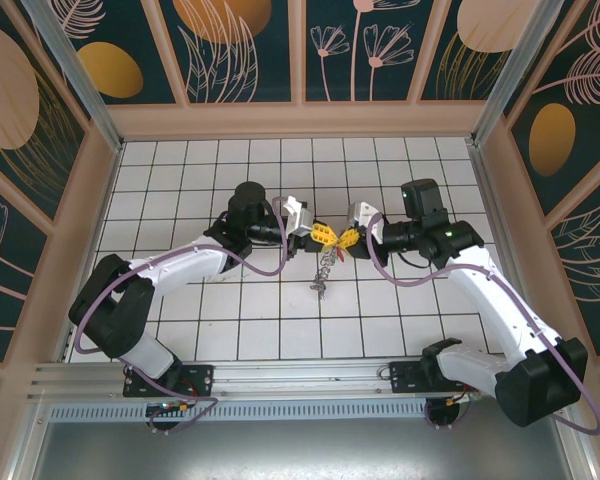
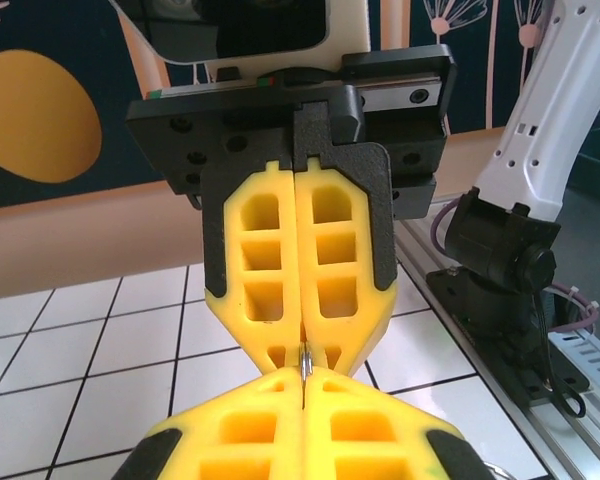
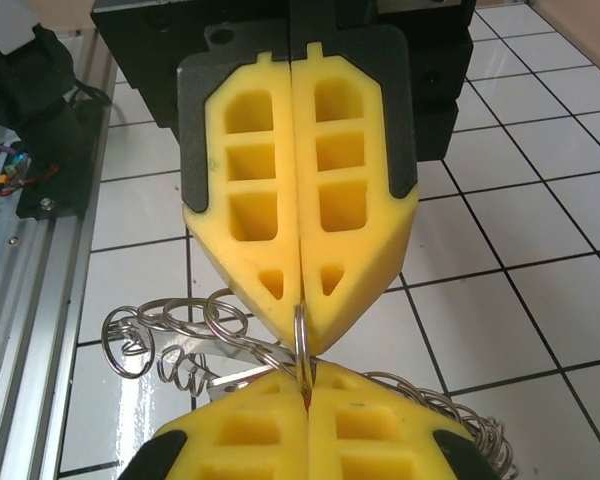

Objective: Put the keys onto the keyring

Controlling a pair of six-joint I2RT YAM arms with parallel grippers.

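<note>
Over the middle of the tiled floor my left gripper [image 1: 323, 236] and right gripper [image 1: 347, 238] meet tip to tip, both shut. The keyring [image 1: 323, 268] hangs below them as a strand of small metal loops. In the right wrist view one loop [image 3: 302, 335] is pinched in both seams, between my right gripper [image 3: 306, 378] and the left gripper [image 3: 302, 338] above it. More keyring loops [image 3: 175, 325] spread out on both sides. A red sliver [image 3: 306, 397] shows between the right pads; I cannot tell whether it is one of the keys. In the left wrist view a metal edge [image 2: 305, 362] sticks out of the left gripper [image 2: 304, 380].
The white tiled floor [image 1: 180, 190] stretches round the grippers. Patterned walls with wooden frames [image 1: 300, 118] close the back and sides. An aluminium rail [image 1: 280, 378] runs along the near edge, with the right arm's base [image 2: 500, 262] bolted on it.
</note>
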